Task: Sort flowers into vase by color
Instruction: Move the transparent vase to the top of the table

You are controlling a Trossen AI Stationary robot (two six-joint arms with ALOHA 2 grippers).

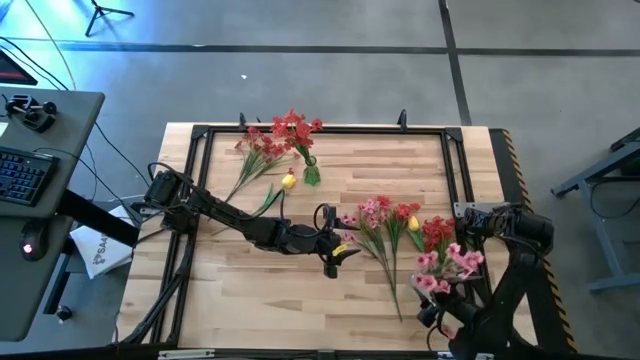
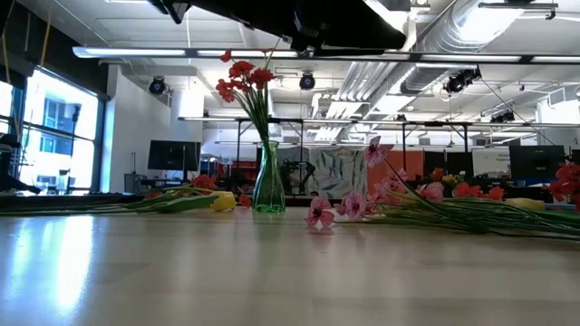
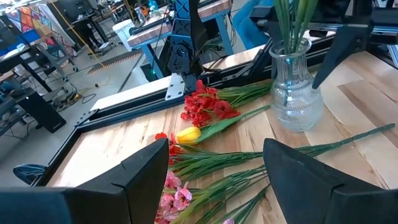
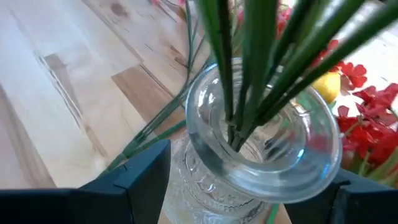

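A green glass vase [image 1: 311,173] [image 2: 269,181] near the table's far edge holds red flowers [image 1: 293,128]. More red sprays [image 1: 260,150] and a yellow bloom [image 1: 289,181] lie beside it. Pink sprays [image 1: 375,215] [image 3: 177,199], a yellow bloom [image 1: 413,222] [image 3: 189,134] and red blooms [image 1: 437,232] [image 3: 208,107] lie mid-table. A clear vase [image 4: 255,155] [image 3: 295,93] at the right holds pink flowers [image 1: 448,265]. My left gripper [image 1: 335,255] [image 3: 214,180] hangs open beside the pink sprays' blooms. My right gripper [image 4: 252,180] is open, one finger on each side of the clear vase. My right gripper has one finger [image 4: 140,171] on each side of the clear vase's body just below its rim [image 4: 205,149]. The vase stands upright on the table. Whether the fingers touch the glass, I cannot tell.
A black metal frame [image 1: 320,130] runs around the tabletop. Bare wood [image 1: 260,290] lies toward the near edge. A desk with a keyboard [image 1: 25,175] stands off the table's left side.
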